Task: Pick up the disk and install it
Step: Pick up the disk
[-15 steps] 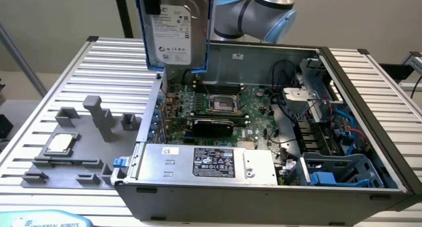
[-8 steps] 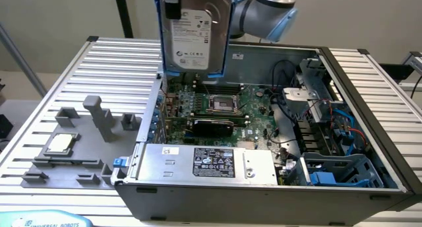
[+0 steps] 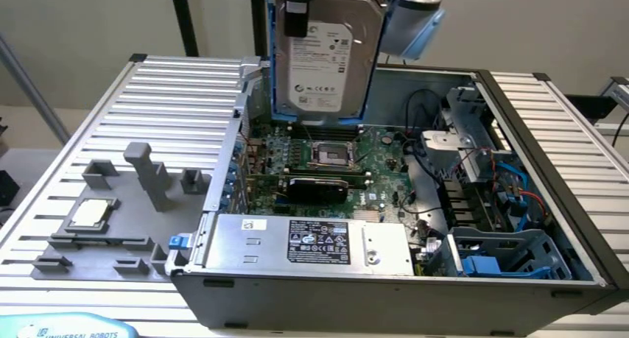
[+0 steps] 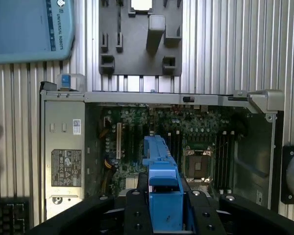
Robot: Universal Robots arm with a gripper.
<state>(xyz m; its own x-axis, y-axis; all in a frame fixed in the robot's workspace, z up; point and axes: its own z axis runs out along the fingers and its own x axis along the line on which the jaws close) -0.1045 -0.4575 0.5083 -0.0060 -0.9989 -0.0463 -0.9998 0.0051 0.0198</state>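
The disk (image 3: 325, 65), a silver-grey hard drive with a white label in a blue carrier, hangs upright on edge above the open computer case (image 3: 550, 169), over the motherboard's rear part. My gripper (image 3: 303, 18) is shut on its upper edge, with one black finger (image 3: 296, 10) lying across the disk's face. In the wrist view the disk's blue carrier edge (image 4: 161, 171) runs between the two black fingers (image 4: 134, 213), and the gripper (image 4: 166, 215) clamps it from both sides above the motherboard (image 4: 186, 132).
Inside the case are a CPU socket (image 3: 329, 155), a grey power supply box (image 3: 314, 242) and a blue-grey drive cage (image 3: 506, 253). A grey fixture (image 3: 108, 227) holding a small CPU chip (image 3: 88, 213) sits on the ribbed table at the exterior view's left.
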